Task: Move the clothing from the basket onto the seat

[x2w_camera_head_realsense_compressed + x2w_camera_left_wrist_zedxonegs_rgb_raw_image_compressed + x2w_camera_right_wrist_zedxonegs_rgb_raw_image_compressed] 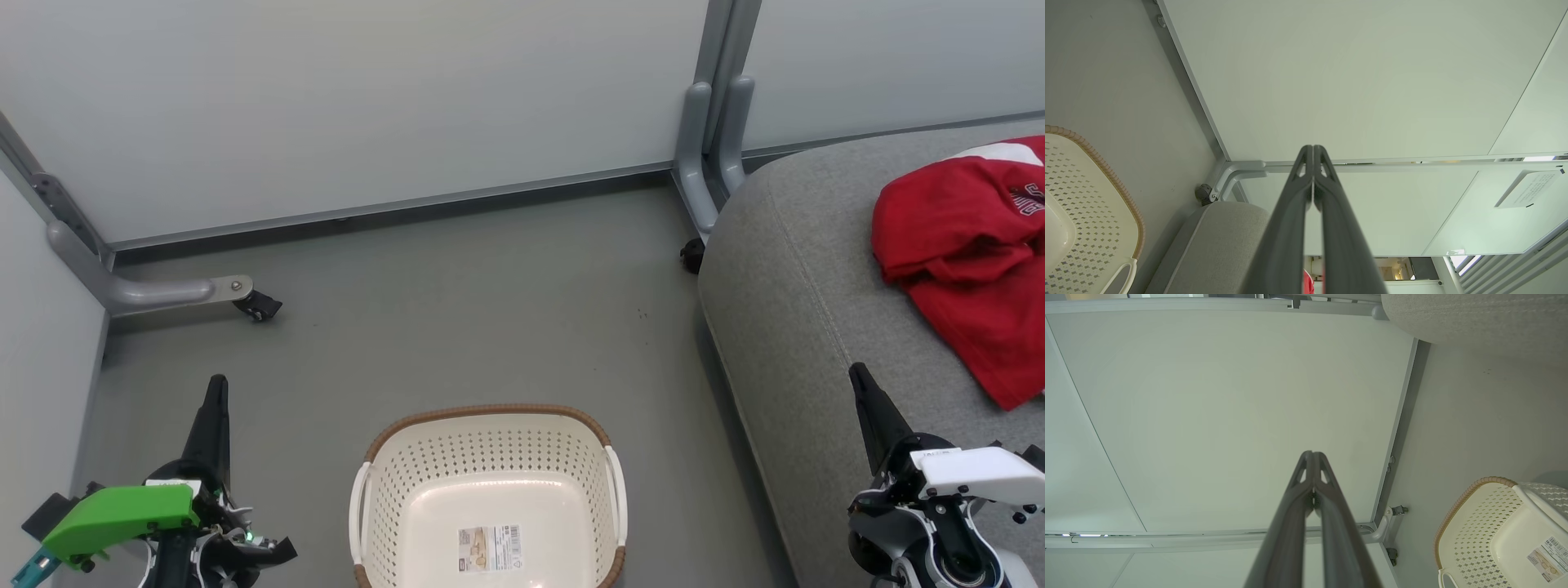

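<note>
Presently, the items are catalogued as found.

1. The clothing (963, 245): bright red fabric with a white panel and a small dark mark at the frame's right edge. It lies crumpled on the seat at the upper right of the head view, and one flap runs down toward the lower right. It is well apart from the basket.

2. The seat (800, 310): a grey woven cushion with a rounded corner and a stitched seam, taking up the right side of the head view. It also shows at the lower centre-left of the left wrist view (1220, 245) and the top right of the right wrist view (1474, 318).

3. The basket (490, 453): cream with perforated walls, a brown rim and white handles. It stands on the grey floor (490, 286) at the bottom centre of the head view, near the seat's left edge. Its plain floor carries a paper label (488, 547).

4. The left gripper (217, 384): at the lower left of the head view, behind a green housing (114, 514). It is clenched, with its dark fingers (1290, 212) pressed together tip to tip and pointing up the frame.

5. The right gripper (857, 374): at the lower right of the head view, with a white housing (971, 472), over the seat's near edge. It is likewise clenched, its fingers (1290, 514) meeting along their length.

6. Surroundings: pale partition panels (367, 98) across the top of the head view, on grey metal feet with a black caster (260, 307) at the centre left.
</note>
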Robot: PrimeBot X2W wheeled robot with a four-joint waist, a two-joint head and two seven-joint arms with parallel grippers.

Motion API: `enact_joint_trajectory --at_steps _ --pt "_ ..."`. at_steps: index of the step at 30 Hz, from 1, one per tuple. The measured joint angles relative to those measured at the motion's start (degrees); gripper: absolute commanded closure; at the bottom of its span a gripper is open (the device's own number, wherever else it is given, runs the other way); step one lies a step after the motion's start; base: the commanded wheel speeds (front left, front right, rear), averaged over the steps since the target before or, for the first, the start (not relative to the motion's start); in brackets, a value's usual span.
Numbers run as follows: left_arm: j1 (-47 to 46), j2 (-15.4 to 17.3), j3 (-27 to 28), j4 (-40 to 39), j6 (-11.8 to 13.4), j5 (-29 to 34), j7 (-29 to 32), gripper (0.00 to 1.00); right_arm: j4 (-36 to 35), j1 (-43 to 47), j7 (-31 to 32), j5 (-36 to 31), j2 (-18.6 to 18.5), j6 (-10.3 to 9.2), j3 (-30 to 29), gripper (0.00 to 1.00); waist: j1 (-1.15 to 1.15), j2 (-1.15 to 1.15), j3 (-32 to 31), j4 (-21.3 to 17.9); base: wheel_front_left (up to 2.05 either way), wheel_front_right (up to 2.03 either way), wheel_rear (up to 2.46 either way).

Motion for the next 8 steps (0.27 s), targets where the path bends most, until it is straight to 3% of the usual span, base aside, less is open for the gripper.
enact_joint_trajectory --at_steps 8 --pt "-0.01 -0.08 0.09 0.02 0.00 0.03 0.01 1.00 0.01 -0.01 0.03 -0.08 0.05 0.00 -0.08 1.00 0.00 0.00 0.00 0.00 0.00 0.00 0.00"
